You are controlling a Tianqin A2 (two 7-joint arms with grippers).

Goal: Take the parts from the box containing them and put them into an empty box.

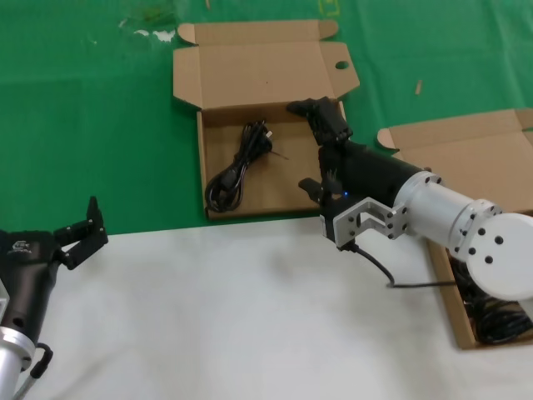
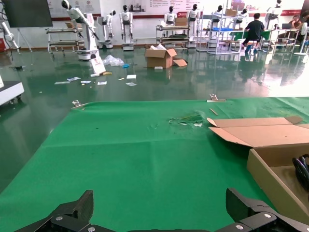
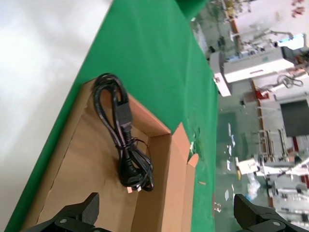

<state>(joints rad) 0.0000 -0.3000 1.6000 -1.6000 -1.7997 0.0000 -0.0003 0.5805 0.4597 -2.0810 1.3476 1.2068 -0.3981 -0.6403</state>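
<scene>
I have my right pincer (image 1: 315, 107) hanging over the far right corner of the box with the round hole in its lid tab (image 1: 218, 158). Its two fingers are spread wide and hold nothing. I think I keep it there because this is the box I am filling, and one bundled cord (image 1: 239, 165) already lies inside it, near the left wall. In the right wrist view the same cord (image 3: 123, 140) rests flat on the box floor, apart from the fingers.

The other box (image 1: 466, 158) sits at my right, on the white worktop. My right arm covers most of it. I can only see a dark heap of cords (image 1: 491, 315) at its near corner, so I cannot count how many are left.

My left pincer (image 1: 79, 232) waits at the near left, over the edge of the white worktop (image 1: 233, 317). It is spread open and empty too, out of the way.
</scene>
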